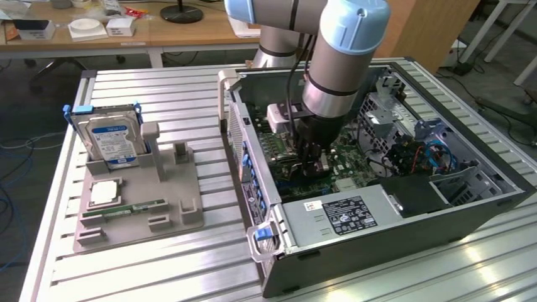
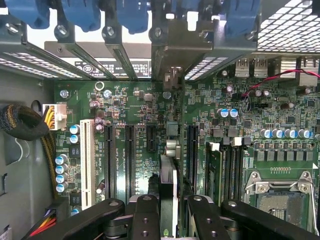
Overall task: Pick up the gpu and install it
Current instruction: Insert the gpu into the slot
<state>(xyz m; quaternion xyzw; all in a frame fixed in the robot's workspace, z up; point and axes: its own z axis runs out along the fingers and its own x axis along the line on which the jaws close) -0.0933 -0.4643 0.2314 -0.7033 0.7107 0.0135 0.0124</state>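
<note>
My gripper [image 1: 312,162] reaches down inside the open computer case [image 1: 403,220], over the green motherboard [image 2: 130,100]. In the wrist view the gpu [image 2: 169,172] appears edge-on as a thin dark card between the black fingers [image 2: 145,212], and the gripper [image 2: 168,205] is shut on it. Its silvery bracket [image 2: 172,47] points toward the row of rear slot openings with blue clips [image 2: 132,15]. The card stands upright over the board between two long black expansion slots [image 2: 129,155]. I cannot tell whether it is seated in a slot.
On the exterior view's left, a grey fixture [image 1: 168,207] holds a silver hard drive with a blue label [image 1: 113,141], a green RAM stick [image 1: 126,209] and a CPU [image 1: 105,192]. The power supply [image 1: 344,214] and cables [image 1: 419,157] crowd the case.
</note>
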